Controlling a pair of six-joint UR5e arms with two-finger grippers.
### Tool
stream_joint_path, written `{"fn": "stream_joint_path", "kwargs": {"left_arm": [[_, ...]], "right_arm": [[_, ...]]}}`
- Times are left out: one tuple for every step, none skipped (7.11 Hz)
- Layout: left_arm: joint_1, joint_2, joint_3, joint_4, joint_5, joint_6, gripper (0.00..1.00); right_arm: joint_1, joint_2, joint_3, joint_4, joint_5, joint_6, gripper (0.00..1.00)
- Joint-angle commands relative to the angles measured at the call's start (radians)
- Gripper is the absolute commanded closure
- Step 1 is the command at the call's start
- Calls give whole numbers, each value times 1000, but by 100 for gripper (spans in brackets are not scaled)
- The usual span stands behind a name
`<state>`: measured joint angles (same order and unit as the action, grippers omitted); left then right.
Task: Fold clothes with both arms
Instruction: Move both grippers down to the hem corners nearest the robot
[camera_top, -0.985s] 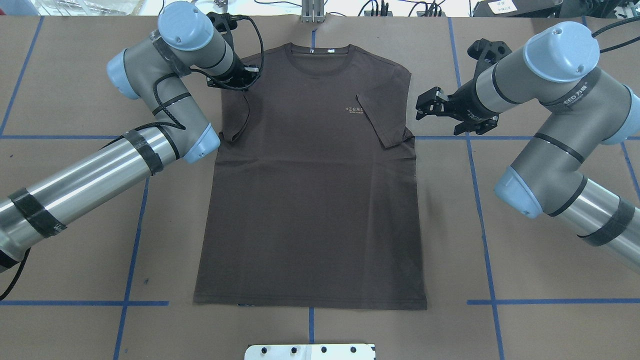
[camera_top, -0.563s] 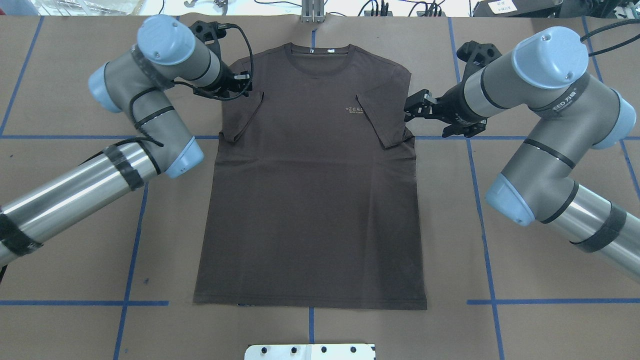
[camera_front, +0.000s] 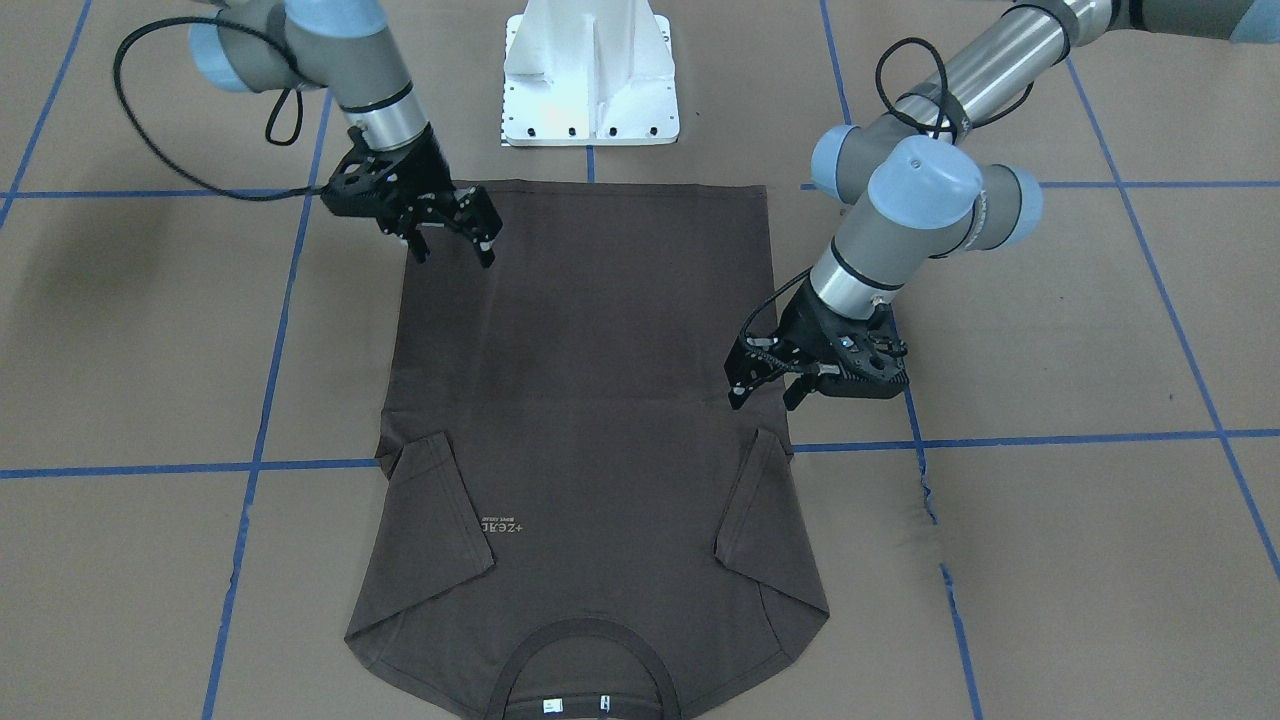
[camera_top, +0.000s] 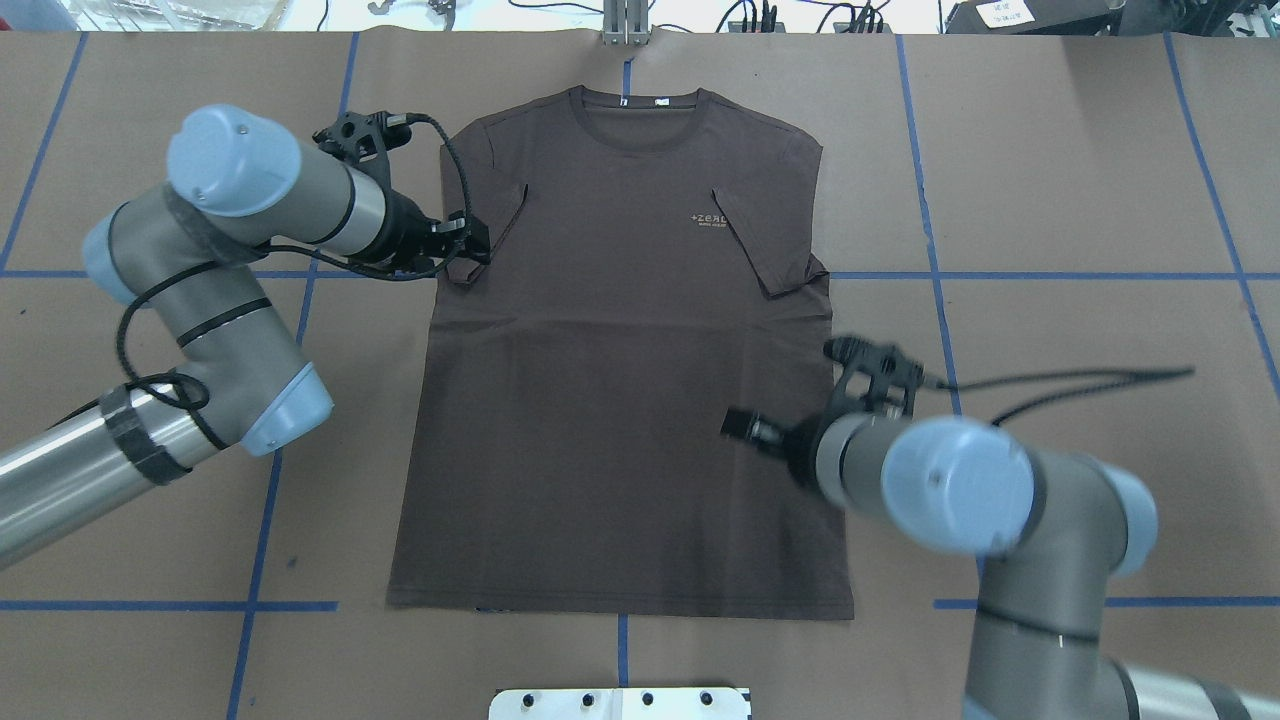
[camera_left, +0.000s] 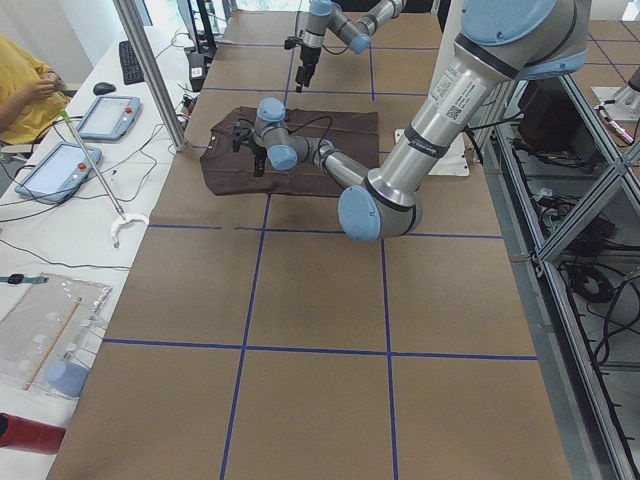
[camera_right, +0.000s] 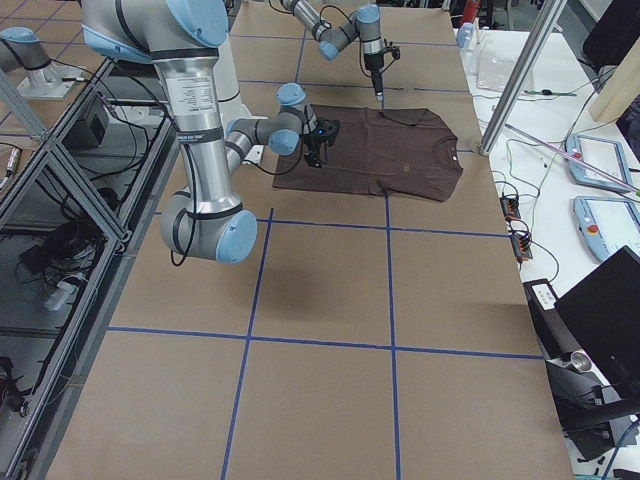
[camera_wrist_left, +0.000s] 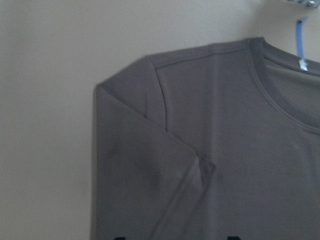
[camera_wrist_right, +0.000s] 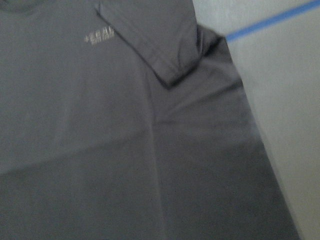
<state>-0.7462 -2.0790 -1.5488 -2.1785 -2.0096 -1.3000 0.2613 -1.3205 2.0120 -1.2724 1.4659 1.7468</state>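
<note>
Dark brown T-shirt (camera_top: 620, 400) lies flat and front-up at the centre of the overhead view on the paper-covered table (camera_top: 1100, 200), hem toward the bottom of the frame, collar toward the top; nearest, at the bottom edge, the white base plate (camera_top: 620, 703); next the hem, straight and unlifted; above it, right of centre, the right gripper (camera_top: 745, 427) hangs over the shirt near its side edge, blurred here, but the front-facing view shows its jaws spread with nothing between them; further up, left of centre, the left gripper (camera_top: 472, 243) sits at the folded sleeve's cuff, jaws likewise parted and empty in the front-facing view; whether any fingertip touches cloth cannot be told; both sleeves lie folded inward onto the body; no body fold made yet, in my judgement. Risks: the two grippers stand at unequal heights along the shirt, so a paired lift from here would likely skew the fold line; a pinch that catches only the top layer would split front from back; the left fingers so close to the cuff could drag the sleeve open; the left arm's black cable (camera_top: 452, 175) loops near the shoulder and might snag cloth. Writing: pale chest lettering (camera_top: 712, 219) reads "+ZEAL", the smaller line beneath illegible; farthest, white tags (camera_top: 660, 101) inside the collar, print too small to read.
</note>
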Motion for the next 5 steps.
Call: {"fn": "stream_joint_path", "kwargs": {"left_arm": [[2, 36, -31, -1, -32, -10, 26], [2, 39, -22, -1, -28, -8, 26], [2, 39, -22, -1, -28, -8, 26], [2, 39, -22, -1, -28, -10, 25], [2, 39, -17, -3, -28, -8, 25]], "right_arm": [[-178, -17, 80, -181, -134, 181, 3], [-178, -22, 89, -233, -133, 241, 7], [-178, -29, 83, -261, -130, 288, 9], [-186, -43, 86, -263, -125, 316, 10], [-188, -61, 83, -263, -105, 350, 12]]}}
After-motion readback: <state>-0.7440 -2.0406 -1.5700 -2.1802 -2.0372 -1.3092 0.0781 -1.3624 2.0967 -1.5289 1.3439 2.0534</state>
